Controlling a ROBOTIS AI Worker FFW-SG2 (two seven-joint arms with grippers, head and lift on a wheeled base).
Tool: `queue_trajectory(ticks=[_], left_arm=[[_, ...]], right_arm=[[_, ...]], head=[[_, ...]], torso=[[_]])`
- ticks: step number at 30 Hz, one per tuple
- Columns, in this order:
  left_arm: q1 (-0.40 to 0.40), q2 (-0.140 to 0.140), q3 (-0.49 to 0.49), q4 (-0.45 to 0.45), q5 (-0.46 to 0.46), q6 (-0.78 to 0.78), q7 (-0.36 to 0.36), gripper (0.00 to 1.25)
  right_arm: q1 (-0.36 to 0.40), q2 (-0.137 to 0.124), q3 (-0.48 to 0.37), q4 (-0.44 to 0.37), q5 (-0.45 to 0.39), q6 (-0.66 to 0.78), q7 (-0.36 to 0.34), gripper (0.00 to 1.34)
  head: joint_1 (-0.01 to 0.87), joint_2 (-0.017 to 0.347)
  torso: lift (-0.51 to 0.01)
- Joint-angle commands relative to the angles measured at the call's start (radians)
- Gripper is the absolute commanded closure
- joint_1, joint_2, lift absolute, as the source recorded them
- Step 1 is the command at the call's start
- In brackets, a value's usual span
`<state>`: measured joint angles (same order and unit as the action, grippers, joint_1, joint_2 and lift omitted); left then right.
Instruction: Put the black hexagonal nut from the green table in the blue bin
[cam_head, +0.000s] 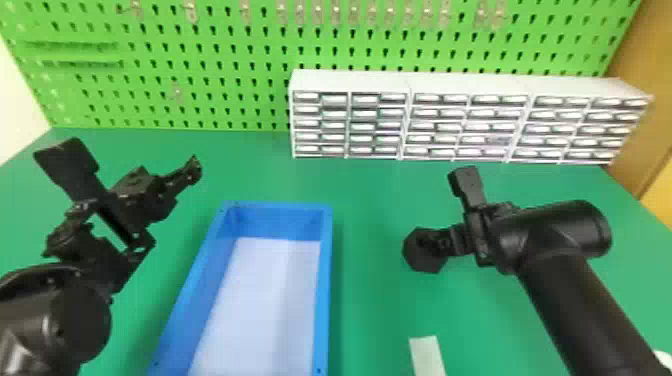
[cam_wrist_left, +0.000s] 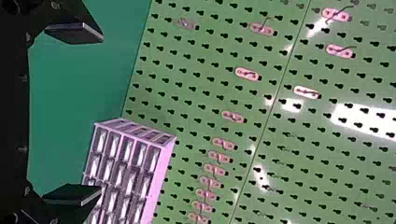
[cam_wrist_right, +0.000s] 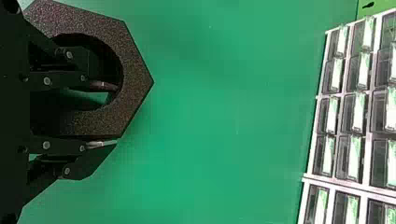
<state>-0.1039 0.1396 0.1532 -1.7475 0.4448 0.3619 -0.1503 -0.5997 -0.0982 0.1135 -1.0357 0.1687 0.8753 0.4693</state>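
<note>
One green table (cam_head: 372, 300) spreads across my head view, and behind it I've got the green pegboard (cam_head: 205, 57) standing upright, metal hooks (cam_wrist_left: 247, 73) on it. Next in size is the long white bank of small drawers (cam_head: 350, 80), sitting on the table's far part, centre to right, by the pegboard. Nearer me is the blue bin (cam_head: 326, 280), a deep rectangular tray with a pale floor, lying lengthwise between my two arms.

My left gripper (cam_head: 131, 172) is beside the bin's left side, up over the table, its two fingers spread well apart. My right gripper (cam_head: 443, 245) is on the other side of the bin, pinching the black hexagonal nut (cam_head: 419, 261) by its rim: one finger in the hole, one against the outer edge. That puts the nut outside the bin, to its right. Smallest showing is a pale strip (cam_head: 427, 355) at the near edge.
</note>
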Motion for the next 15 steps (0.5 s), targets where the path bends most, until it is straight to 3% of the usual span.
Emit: queue_trajectory(ticks=[1, 15], left_arm=[[0.001, 0.0, 0.002, -0.001, 0.0, 0.0, 0.0, 0.14], [0.003, 0.0, 0.002, -0.001, 0.002, 0.0, 0.0, 0.14]], right_arm=[[0.001, 0.0, 0.0, -0.009, 0.0, -0.002, 0.0, 1.01], [0.008, -0.006, 0.008, -0.116, 0.064, -0.002, -0.001, 1.01]], head=[[0.666, 0.032], [0.666, 0.032]], torso=[[-0.1], [-0.1]])
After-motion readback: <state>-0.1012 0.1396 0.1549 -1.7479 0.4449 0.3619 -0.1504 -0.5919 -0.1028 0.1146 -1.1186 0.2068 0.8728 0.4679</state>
